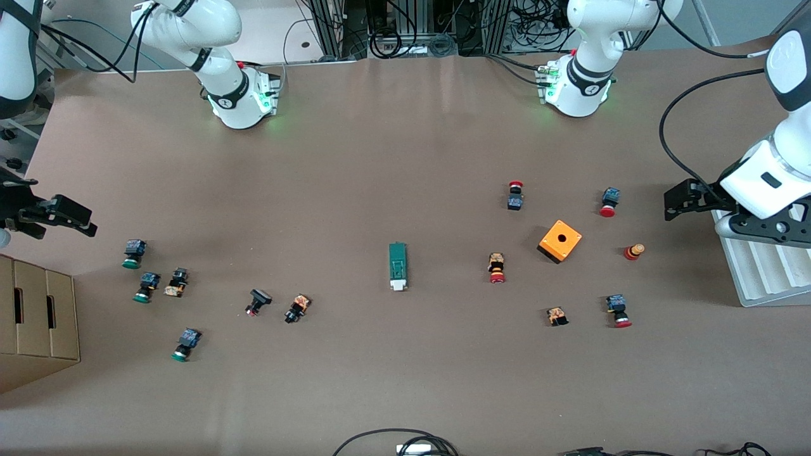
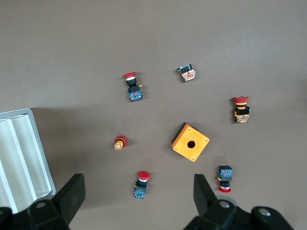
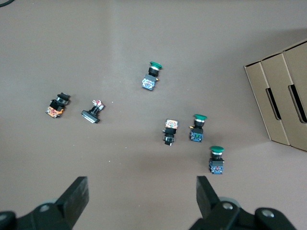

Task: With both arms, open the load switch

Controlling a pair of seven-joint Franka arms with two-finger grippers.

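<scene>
The load switch (image 1: 398, 266), a narrow green bar with a white block at its end nearer the camera, lies flat in the middle of the table; neither wrist view shows it. My left gripper (image 1: 675, 201) hangs open in the air at the left arm's end of the table, far from the switch. In the left wrist view the left gripper (image 2: 138, 192) has a red-capped push-button (image 2: 141, 184) on the table below its gap. My right gripper (image 1: 81, 218) hangs open at the right arm's end, and the right wrist view shows the right gripper (image 3: 142, 194) over bare table. Nothing is held.
An orange box with a hole (image 1: 560, 240) and several red-capped push-buttons (image 1: 497, 268) lie toward the left arm's end, beside a white ribbed tray (image 1: 760, 272). Green-capped push-buttons (image 1: 133, 253) and a cardboard box (image 1: 38, 316) sit toward the right arm's end.
</scene>
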